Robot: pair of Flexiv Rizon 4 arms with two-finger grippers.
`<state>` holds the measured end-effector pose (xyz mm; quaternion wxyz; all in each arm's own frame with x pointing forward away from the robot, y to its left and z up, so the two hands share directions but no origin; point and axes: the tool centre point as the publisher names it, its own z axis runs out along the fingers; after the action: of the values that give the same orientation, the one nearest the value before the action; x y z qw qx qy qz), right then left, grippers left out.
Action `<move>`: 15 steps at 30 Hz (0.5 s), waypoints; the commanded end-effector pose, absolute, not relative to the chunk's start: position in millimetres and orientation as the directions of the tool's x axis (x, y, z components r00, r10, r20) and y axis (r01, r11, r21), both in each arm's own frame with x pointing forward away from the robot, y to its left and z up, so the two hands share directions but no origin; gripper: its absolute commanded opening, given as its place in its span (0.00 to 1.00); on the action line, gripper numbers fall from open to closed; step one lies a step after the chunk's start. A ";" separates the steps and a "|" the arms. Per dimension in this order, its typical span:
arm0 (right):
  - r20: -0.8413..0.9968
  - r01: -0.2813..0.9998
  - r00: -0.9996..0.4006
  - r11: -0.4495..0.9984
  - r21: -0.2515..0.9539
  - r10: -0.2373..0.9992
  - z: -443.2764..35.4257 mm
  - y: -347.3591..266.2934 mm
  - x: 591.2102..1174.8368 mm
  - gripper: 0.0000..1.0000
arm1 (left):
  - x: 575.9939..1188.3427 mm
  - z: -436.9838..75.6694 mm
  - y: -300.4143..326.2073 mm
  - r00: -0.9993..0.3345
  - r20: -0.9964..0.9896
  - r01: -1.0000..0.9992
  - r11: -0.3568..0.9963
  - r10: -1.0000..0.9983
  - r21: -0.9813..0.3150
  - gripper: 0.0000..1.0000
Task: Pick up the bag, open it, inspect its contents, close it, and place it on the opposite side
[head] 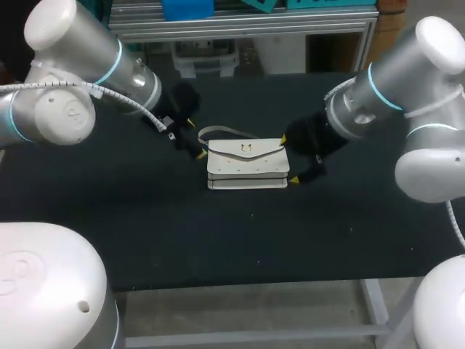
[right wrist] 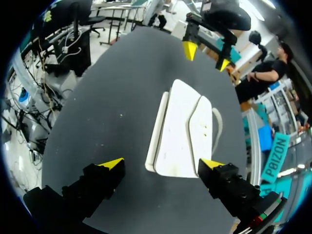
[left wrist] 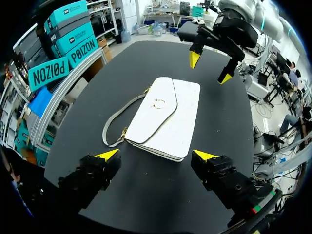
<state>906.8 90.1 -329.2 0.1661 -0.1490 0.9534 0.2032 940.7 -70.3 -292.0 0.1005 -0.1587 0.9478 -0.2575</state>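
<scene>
Position of the bag relative to your grippers:

1. The bag [head: 245,163], white with its flap [head: 247,149] down, lay flat near the middle of the table [head: 145,218]. Its strap [head: 218,131] looped out on the cloth at the end toward your left arm.
2. Your left gripper [head: 196,139] stood at the strap end of the bag, and your right gripper [head: 288,158] at the opposite end. The bag lay between the two.
3. In the left wrist view, the left gripper [left wrist: 156,156] was spread wide with nothing held. The near end of the bag [left wrist: 163,119] sat between its two yellow tips, clear of both. The strap [left wrist: 114,124] curved off beside one finger. A small metal clasp [left wrist: 158,103] showed on the flap.
4. In the right wrist view, the right gripper [right wrist: 161,164] was likewise spread wide and held nothing. The bag [right wrist: 183,129] ran straight ahead from between its tips. One tip sat just beside the bag's near corner, and contact there could not be confirmed. The other tip stood well apart from the bag.
5. Each wrist view showed the other arm's gripper beyond the far end of the bag, its fingers parted.

Surface: the table was covered in plain black cloth, lying flat under the bag. A few pale specks showed on it in the head view.
</scene>
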 end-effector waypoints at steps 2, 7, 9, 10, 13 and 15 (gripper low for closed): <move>-0.409 -0.352 -0.889 0.879 0.322 -0.206 -344.2 107.7 907.2 1.00 | 938.7 -293.6 -68.7 -0.950 -0.307 0.111 0.855 -0.059 -0.507 1.00; -0.433 -0.356 -0.879 0.878 0.319 -0.199 -350.2 113.9 903.4 1.00 | 946.6 -292.2 -70.3 -0.963 -0.265 0.097 0.878 -0.035 -0.469 1.00; -0.439 -0.346 -0.878 0.888 0.304 -0.192 -351.1 113.5 900.5 1.00 | 946.6 -292.2 -70.3 -0.963 -0.265 0.097 0.878 -0.035 -0.469 1.00; -0.439 -0.337 -0.879 0.893 0.299 -0.185 -352.1 113.1 899.6 1.00 | 946.6 -292.2 -70.3 -0.963 -0.265 0.097 0.878 -0.035 -0.469 1.00; -0.433 -0.327 -0.883 0.899 0.291 -0.181 -358.0 113.0 900.1 1.00 | 946.6 -292.2 -70.3 -0.963 -0.265 0.097 0.878 -0.035 -0.469 1.00; -0.432 -0.322 -0.883 0.904 0.279 -0.181 -361.7 113.9 900.6 1.00 | 946.6 -292.2 -70.3 -0.963 -0.265 0.097 0.878 -0.035 -0.469 1.00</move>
<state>900.9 106.9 -354.6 0.1828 -0.1385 0.9565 0.1806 945.3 -69.4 -292.0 0.1351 0.0153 0.9595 -0.2468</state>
